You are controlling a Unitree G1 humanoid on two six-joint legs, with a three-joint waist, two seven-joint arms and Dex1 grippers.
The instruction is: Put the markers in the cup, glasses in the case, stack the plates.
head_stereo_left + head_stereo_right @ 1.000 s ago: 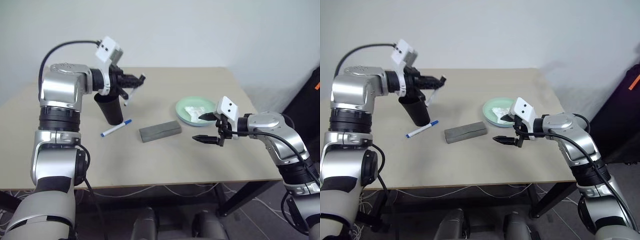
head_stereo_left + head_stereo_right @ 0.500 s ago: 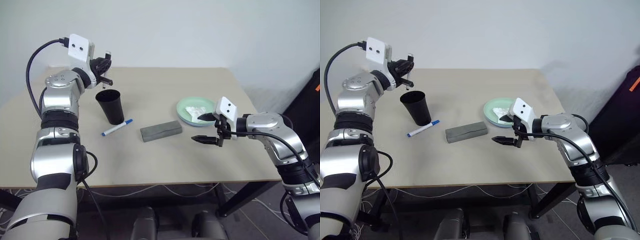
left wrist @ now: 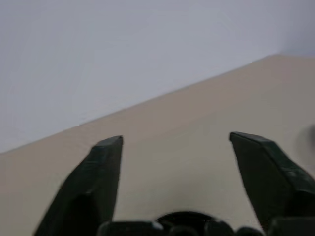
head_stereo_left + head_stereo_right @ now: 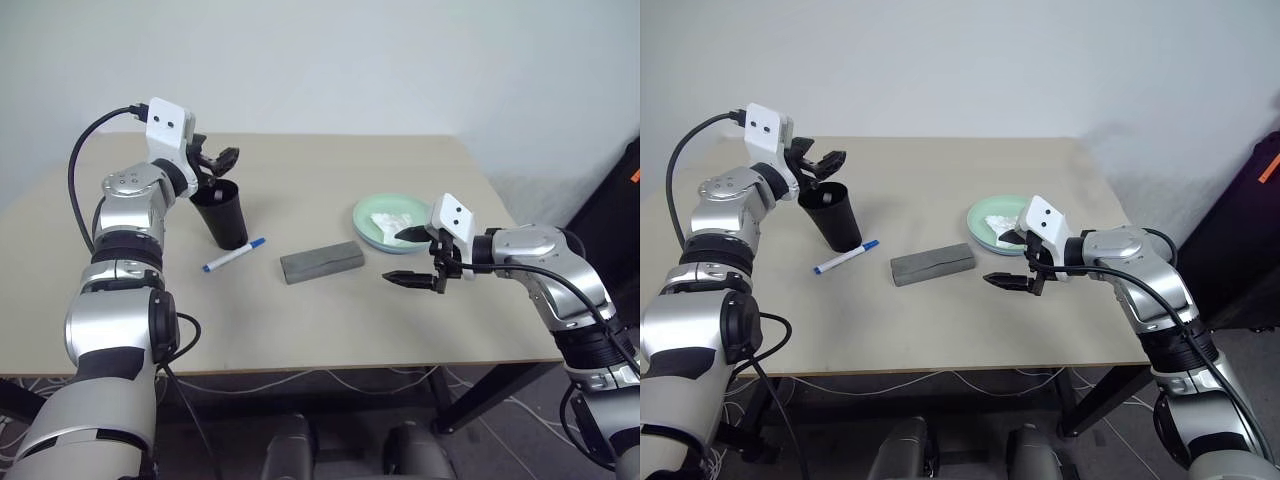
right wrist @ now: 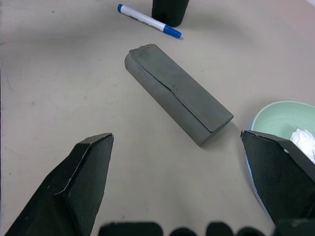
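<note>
We see the left gripper (image 4: 218, 160) open just above the cup (image 4: 221, 212), the right gripper (image 4: 409, 257) open near the closed case (image 4: 320, 262), and the blue-capped marker (image 4: 234, 255) lying beside the cup.

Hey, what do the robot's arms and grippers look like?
Both arms are silver metal segments with black joints. Each ends in a gripper, left gripper and right gripper, with two black pointed fingers, topped by a white box with two dark dots. Black cables loop along each arm.
</note>
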